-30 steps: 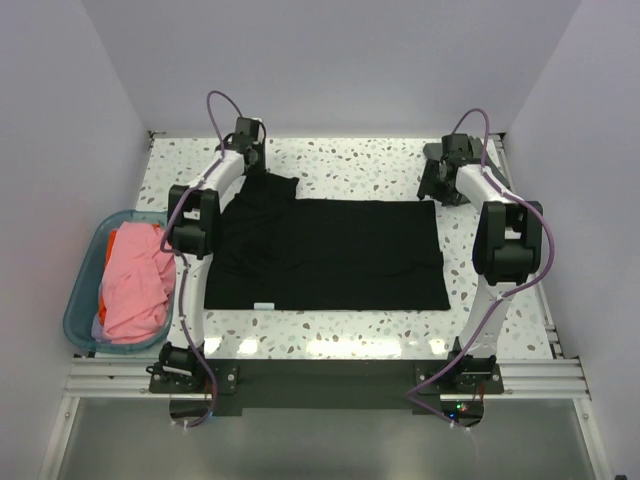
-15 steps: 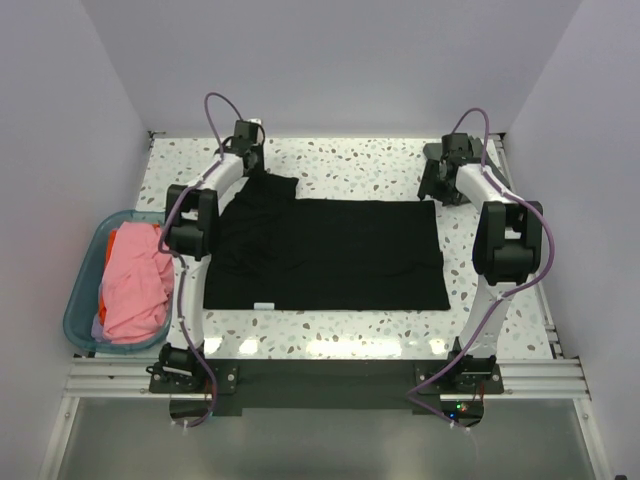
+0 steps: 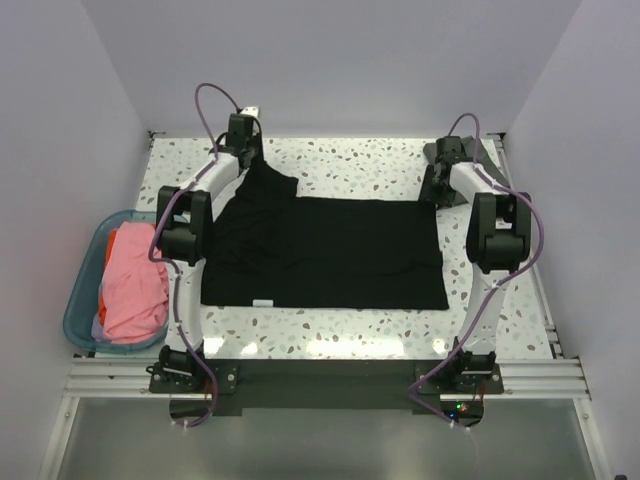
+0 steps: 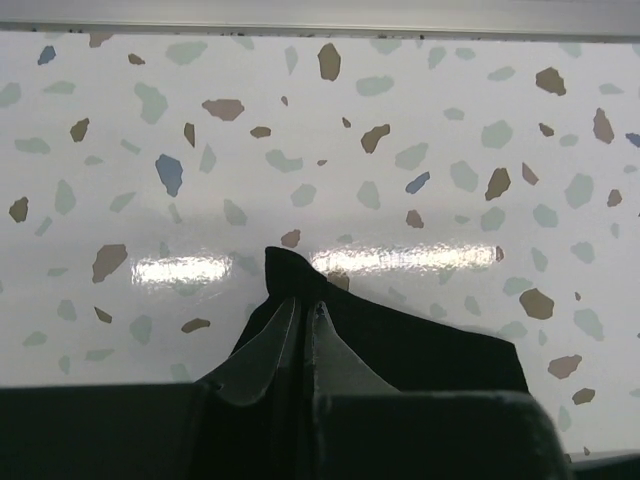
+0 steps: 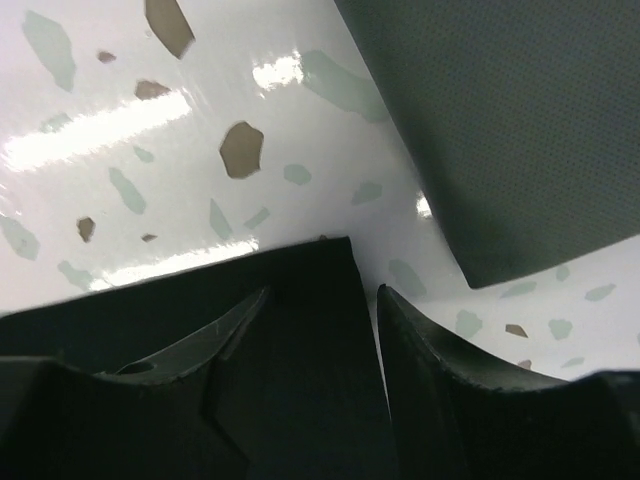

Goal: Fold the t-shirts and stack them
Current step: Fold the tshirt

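Right wrist view: your right gripper (image 5: 322, 295) straddles the black t-shirt (image 5: 310, 370) at its far corner, jaws apart, while your left gripper (image 4: 305, 312) pinches the other far corner.

Overhead view takes in the table (image 3: 350, 155); wrist views hug far corners of the black t-shirt (image 3: 330, 255).

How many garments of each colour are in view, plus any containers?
Black t-shirt: 1
Dark grey-green t-shirt: 1
Pink garment: 1
Orange-red garment: 1
Teal tub: 1
Total: 5 that can be told apart
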Controlling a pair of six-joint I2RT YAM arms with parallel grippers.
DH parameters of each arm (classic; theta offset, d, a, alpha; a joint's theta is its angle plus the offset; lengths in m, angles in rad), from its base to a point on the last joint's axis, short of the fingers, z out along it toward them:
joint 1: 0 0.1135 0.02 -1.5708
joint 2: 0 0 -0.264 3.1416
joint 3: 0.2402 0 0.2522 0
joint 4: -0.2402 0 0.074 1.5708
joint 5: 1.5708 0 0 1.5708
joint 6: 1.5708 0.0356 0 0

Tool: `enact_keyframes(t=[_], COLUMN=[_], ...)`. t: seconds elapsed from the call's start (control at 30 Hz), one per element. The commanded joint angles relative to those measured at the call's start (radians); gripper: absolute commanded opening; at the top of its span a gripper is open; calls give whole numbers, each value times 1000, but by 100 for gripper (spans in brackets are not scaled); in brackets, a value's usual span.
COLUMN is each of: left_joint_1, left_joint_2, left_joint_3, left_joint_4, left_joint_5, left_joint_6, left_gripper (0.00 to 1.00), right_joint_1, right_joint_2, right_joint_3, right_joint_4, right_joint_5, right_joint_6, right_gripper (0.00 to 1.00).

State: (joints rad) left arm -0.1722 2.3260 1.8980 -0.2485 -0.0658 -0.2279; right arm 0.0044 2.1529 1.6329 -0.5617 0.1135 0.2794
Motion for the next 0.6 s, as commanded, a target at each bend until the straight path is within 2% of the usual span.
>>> enact_keyframes(t=[0.0, 0.13, 0.27, 0.4, 0.43, 0.57], left_joint_1=[7, 7, 7, 7, 7, 7], left_joint_2=[-65, -62, -60, -59, -59, -56], left_joint_3=[-7, -10, -10, -11, -10, 4], left_joint_4=[84, 92, 97, 109, 118, 137], left_joint_5=[23, 26, 26, 21, 20, 11], left_joint_6=[-22, -24, -24, -27, -28, -34], left_gripper=[0, 0, 0, 0, 0, 0], right_joint_1=[-1, -3, -1, -1, -1, -1], right_joint_2=[27, 54, 73, 84, 82, 71], right_joint_3=[59, 77, 81, 90, 93, 104], right_joint_4=[-4, -7, -15, -18, -15, 9], right_joint_5=[11, 14, 17, 23, 25, 35], right_joint_6=[3, 9, 17, 20, 21, 27], right_gripper=[49, 47, 41, 27, 21, 8])
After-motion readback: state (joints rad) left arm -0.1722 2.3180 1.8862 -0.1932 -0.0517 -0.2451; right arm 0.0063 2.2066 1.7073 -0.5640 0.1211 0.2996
